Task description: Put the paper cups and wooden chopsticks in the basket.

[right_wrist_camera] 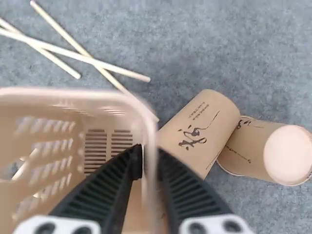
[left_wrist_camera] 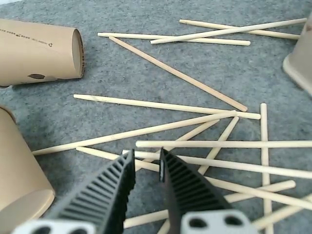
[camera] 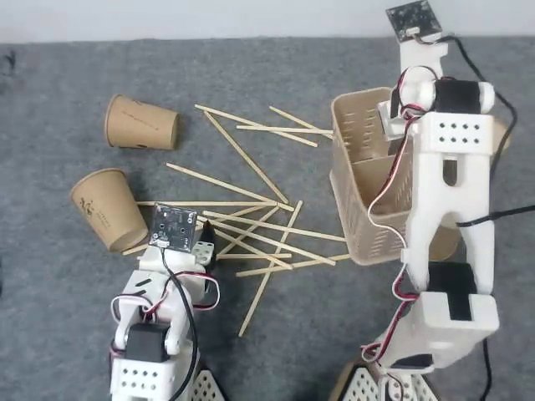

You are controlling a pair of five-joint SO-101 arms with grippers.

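Two arms over the grey mat [camera: 50, 334], places given from the basket.

A, basket [camera: 354, 219]: upright on the mat. My right gripper [right_wrist_camera: 148, 155] is clamped on the basket's wall, one finger inside and one outside. My right arm lies across the basket's open top and covers much of it.

B, wooden chopsticks [camera: 226, 185]: loose on the mat beside the basket, on the side away from my right arm. They cross over one another, and the nearest ends reach up to its wall. My left gripper [left_wrist_camera: 146, 161] hangs low over this heap, well apart from the basket. Its fingers are slightly parted and hold nothing, and one stick runs across beneath the tips.

C, first paper cup [camera: 140, 123] and second paper cup [camera: 107, 209]: on their sides beyond the chopsticks, farthest from the basket.

D, third paper cup [right_wrist_camera: 197, 131] and fourth paper cup [right_wrist_camera: 268, 151]: on their sides, side by side, just outside the wall I grip
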